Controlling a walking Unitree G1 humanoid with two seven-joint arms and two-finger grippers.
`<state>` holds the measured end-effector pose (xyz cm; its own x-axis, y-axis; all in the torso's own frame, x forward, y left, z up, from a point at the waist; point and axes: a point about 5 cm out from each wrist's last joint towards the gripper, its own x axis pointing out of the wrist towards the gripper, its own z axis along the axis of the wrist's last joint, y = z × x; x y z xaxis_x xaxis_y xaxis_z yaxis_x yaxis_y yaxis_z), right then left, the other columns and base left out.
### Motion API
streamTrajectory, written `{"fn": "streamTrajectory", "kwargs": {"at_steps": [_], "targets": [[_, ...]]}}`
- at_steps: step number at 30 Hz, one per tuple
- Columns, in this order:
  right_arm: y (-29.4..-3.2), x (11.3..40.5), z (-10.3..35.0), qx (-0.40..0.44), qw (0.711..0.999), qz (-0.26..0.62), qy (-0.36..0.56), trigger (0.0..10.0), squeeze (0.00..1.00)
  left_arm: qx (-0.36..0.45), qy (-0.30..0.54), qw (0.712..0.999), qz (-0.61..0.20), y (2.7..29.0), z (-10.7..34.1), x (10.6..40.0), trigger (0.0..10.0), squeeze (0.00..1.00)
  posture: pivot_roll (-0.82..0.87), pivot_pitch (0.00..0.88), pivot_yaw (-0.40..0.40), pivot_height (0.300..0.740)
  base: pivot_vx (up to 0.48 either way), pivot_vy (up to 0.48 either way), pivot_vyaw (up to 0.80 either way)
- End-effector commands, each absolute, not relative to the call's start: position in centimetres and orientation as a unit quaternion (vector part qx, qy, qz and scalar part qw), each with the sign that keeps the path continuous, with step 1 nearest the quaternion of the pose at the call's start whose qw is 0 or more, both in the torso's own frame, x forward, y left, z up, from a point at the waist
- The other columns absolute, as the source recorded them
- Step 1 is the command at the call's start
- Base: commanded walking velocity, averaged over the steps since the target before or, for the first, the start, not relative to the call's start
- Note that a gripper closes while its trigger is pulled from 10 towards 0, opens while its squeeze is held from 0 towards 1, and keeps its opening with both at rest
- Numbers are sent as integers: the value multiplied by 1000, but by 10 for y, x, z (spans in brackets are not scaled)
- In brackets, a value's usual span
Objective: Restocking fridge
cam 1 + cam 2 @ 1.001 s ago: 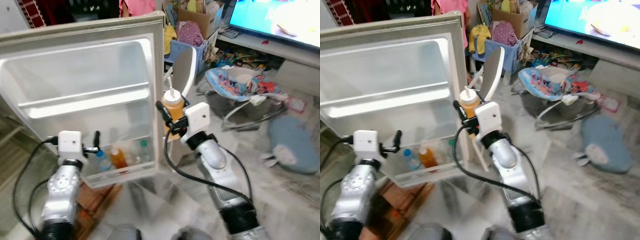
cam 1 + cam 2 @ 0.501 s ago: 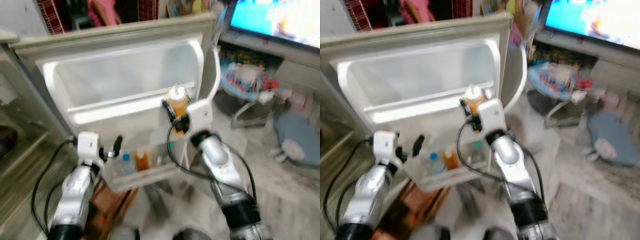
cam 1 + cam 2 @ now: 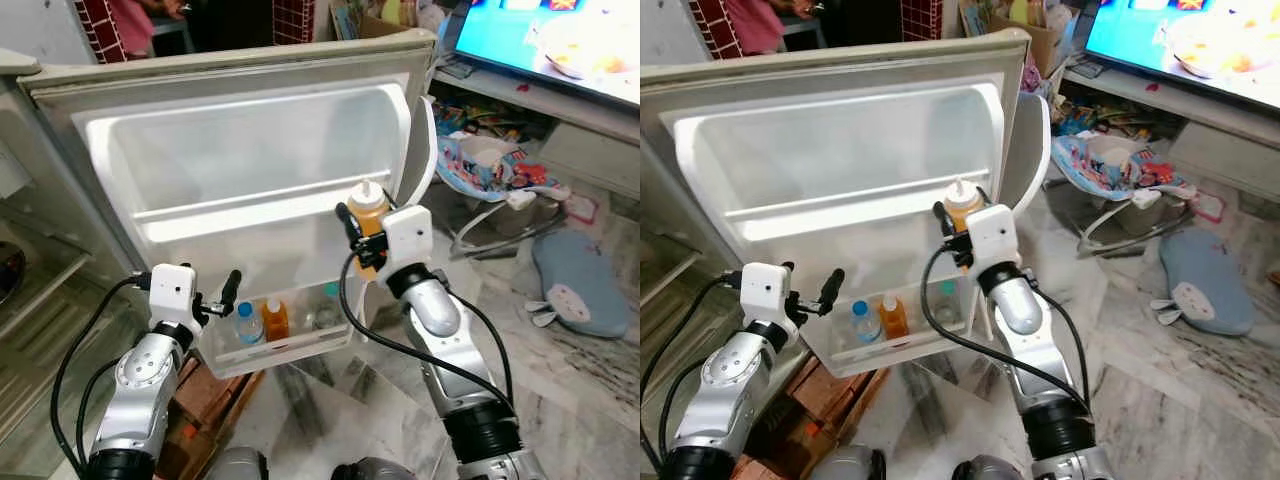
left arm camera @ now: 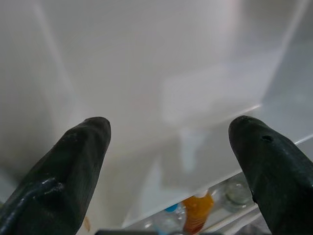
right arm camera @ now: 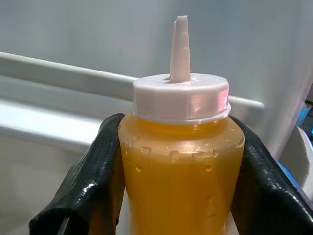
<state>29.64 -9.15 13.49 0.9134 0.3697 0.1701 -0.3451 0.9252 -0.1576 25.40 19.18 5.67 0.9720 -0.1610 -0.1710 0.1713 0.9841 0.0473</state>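
1. Right wrist view: the right hand is seen clamped on a squeeze bottle of orange-yellow sauce, one black finger pressed on each side of it. The bottle is held upright, its white cap and nozzle pointing up, with droplets on its wall.
2. The left hand is shown with its two black fingers spread apart and nothing between them; it is held in front of the lower part of the fridge door.
3. In the left eye view, the held squeeze bottle is seen in front of the open door's inner side, near its right edge, at about the height of the middle shelf rail.
4. The door's bottom shelf is stocked: a water bottle with a blue cap, a small orange bottle just beside it, and further clear bottles to the right.
5. Beyond the door, a baby bouncer, a grey-blue cushion on the marble floor, and a lit screen are seen.
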Motion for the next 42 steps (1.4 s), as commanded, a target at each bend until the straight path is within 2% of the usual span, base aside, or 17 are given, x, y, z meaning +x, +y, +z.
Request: {"fn": "streamTrajectory", "kwargs": {"at_steps": [1, 6, 11, 19, 35, 42], "targets": [[-101, 298, 135, -60, 979, 165, -99, 10000, 0, 37, 60, 995, -76, 196, 67, 251, 10000, 0, 80, 37, -14, 740, 0, 0, 0], [-106, 297, 133, -63, 982, 149, -99, 10000, 0, 57, 50, 995, -59, 199, 68, 231, 10000, 0, 90, 46, -17, 740, 0, 0, 0], [-107, 300, 133, -68, 983, 141, -98, 10000, 0, 51, 55, 996, -48, 200, 69, 224, 10000, 0, 102, 47, -23, 740, 0, 0, 0], [-104, 303, 134, -66, 982, 145, -98, 10000, 0, 51, 52, 996, -46, 198, 71, 230, 10000, 0, 100, 45, -26, 740, 0, 0, 0], [-101, 302, 131, -60, 983, 148, -93, 10000, 0, 55, 56, 996, -43, 200, 72, 232, 10000, 0, 103, 51, -18, 740, -270, 0, 0], [-103, 302, 130, -58, 984, 140, -92, 10000, 0, 60, 62, 996, -38, 202, 72, 235, 10000, 0, 101, 52, -18, 740, 0, 0, 0]]}}
